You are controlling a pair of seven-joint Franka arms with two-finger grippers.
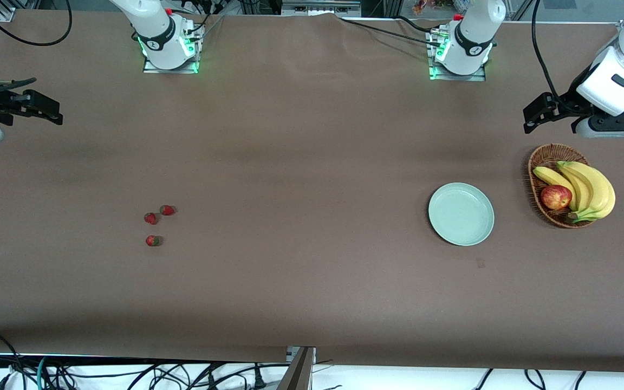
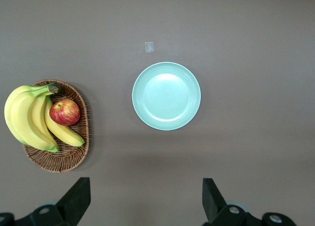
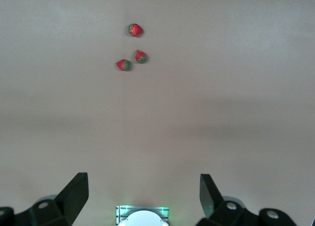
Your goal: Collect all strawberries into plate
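Three strawberries lie close together on the brown table toward the right arm's end: one (image 1: 167,210), one (image 1: 150,218) and one (image 1: 153,240) nearest the front camera. They also show in the right wrist view (image 3: 135,30), (image 3: 141,56), (image 3: 123,65). The empty mint-green plate (image 1: 461,214) sits toward the left arm's end and shows in the left wrist view (image 2: 166,96). My right gripper (image 1: 46,105) is open and empty, high over the table's end (image 3: 143,199). My left gripper (image 1: 539,114) is open and empty, up beside the basket (image 2: 146,201).
A wicker basket (image 1: 539,162) with bananas (image 1: 588,189) and a red apple (image 1: 556,196) stands beside the plate, at the left arm's end; it also shows in the left wrist view (image 2: 81,137). A small mark (image 1: 480,263) lies near the plate.
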